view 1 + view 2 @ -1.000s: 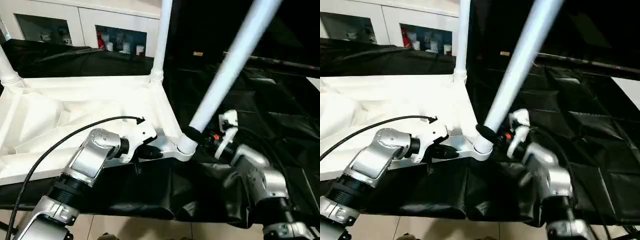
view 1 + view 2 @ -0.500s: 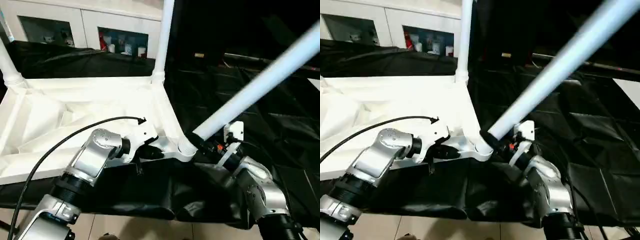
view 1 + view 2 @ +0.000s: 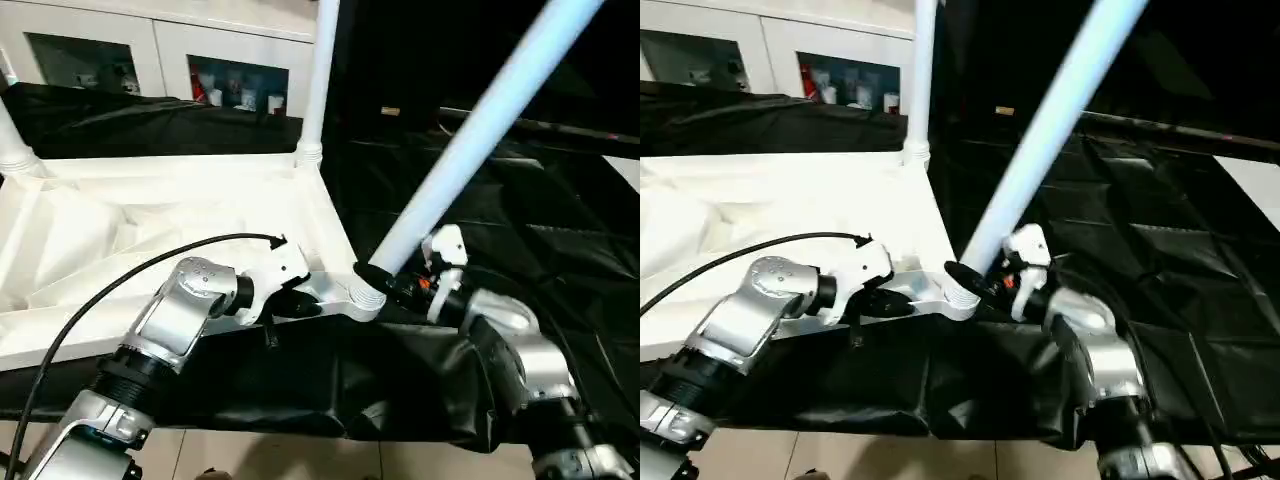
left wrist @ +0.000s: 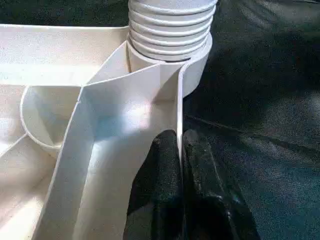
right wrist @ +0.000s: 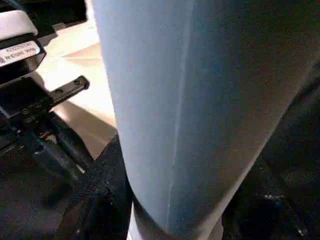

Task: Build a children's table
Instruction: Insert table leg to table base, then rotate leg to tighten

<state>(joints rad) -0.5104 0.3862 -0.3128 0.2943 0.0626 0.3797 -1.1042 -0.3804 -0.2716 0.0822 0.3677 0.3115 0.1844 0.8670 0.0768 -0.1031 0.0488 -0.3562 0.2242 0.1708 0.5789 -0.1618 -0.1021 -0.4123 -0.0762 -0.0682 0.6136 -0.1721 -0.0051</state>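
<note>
Looking down from the head camera: upturned white tabletop (image 3: 150,220) on the black-draped work table (image 3: 520,220); right gripper (image 3: 385,280) clasps the base of a smooth tapered tube leg (image 3: 470,130), whose long axis slants up and to the right out of the near corner socket (image 3: 362,298). Left wrist view: left gripper (image 4: 179,150) pinched shut on a thin rim rib, with the ridged leg collar (image 4: 172,25) just beyond. Right wrist view: leg directly between the black fingers (image 5: 102,185). Judgement: the leg needs straightening upright, the right arm's work.

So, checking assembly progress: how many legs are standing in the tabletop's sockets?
3: far-left leg, far-right leg, and the tilted near-right white tube leg held by the right gripper. A fourth may be out of frame.
</note>
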